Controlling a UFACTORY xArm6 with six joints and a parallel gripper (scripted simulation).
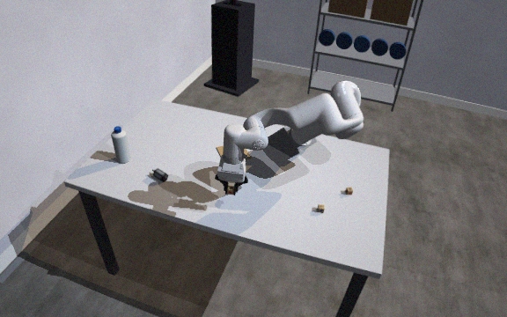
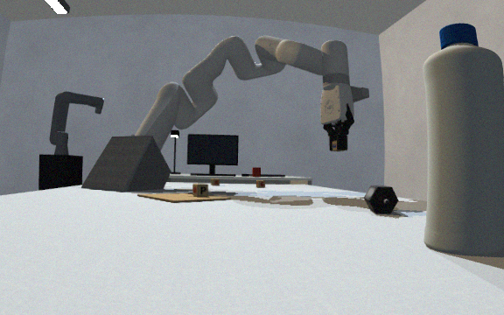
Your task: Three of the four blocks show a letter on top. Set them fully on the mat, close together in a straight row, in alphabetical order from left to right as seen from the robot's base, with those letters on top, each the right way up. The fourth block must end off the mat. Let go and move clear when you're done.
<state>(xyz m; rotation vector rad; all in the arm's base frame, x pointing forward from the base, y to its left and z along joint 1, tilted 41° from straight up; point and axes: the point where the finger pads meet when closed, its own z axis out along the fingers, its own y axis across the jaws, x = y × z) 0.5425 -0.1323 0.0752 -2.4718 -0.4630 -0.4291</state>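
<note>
My gripper (image 1: 231,188) (image 2: 339,143) is shut on a small wooden block (image 2: 335,144) and holds it well above the table, near the table's middle in the top view. The tan mat (image 2: 183,197) lies on the table near my base; in the top view only a corner of the mat (image 1: 220,151) shows behind my arm. One block with a letter P on its side (image 2: 200,190) sits on the mat. Two more wooden blocks (image 1: 349,190) (image 1: 320,208) lie on the table's right part, off the mat.
A white bottle with a blue cap (image 1: 121,144) stands at the table's left end. A small black hexagonal object (image 1: 160,174) lies on the table between the bottle and my gripper. A shelf and a black cabinet stand beyond the table.
</note>
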